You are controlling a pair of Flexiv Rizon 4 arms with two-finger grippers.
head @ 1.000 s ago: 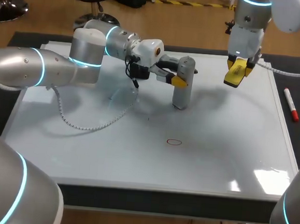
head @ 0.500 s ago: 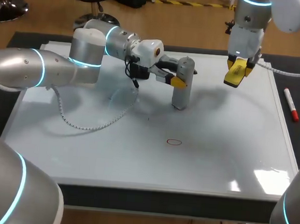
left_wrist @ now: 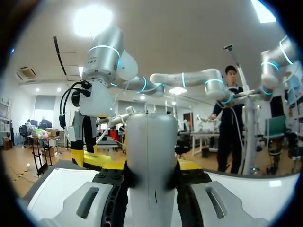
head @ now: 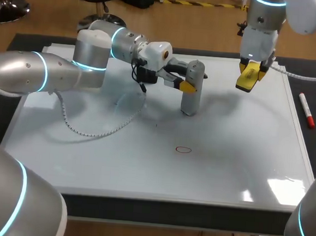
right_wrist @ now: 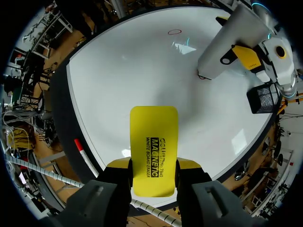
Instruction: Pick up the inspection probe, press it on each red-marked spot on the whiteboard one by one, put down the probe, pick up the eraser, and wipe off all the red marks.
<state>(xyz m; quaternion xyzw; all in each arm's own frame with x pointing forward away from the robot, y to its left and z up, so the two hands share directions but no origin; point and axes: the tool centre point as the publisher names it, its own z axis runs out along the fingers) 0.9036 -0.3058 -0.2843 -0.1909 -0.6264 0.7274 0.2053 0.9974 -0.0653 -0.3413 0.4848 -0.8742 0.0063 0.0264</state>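
Holding the inspection probe (head: 191,101) upright, my left gripper (head: 190,85) has both fingers pressed against its grey body from two sides, high up near its top. The probe's foot appears to rest on the whiteboard (head: 89,162), beyond the nearer red mark (head: 183,149) and well apart from it. A second red mark shows at the probe's foot, partly under it. My right gripper (right_wrist: 154,164) is clamped on the yellow eraser (head: 247,78), which hangs in the air beyond the nearer red mark and off to its right, clear of the board.

My first worry is the path to the nearer red mark. If I slide the probe toward it instead of lifting, the foot may scrape the board or smear the ring before I press it.

Because I grip high, a hard push at a red mark could tilt the probe or let it slip through my fingers.

My left arm's coiled cable (head: 102,127) lies on the board to the left of the nearer red mark, near it. Carrying the probe across could drag the cable over the ink.

With the eraser already in hand, a right-arm descent onto a red mark too early would wipe it untested, or bring both arms together over it.
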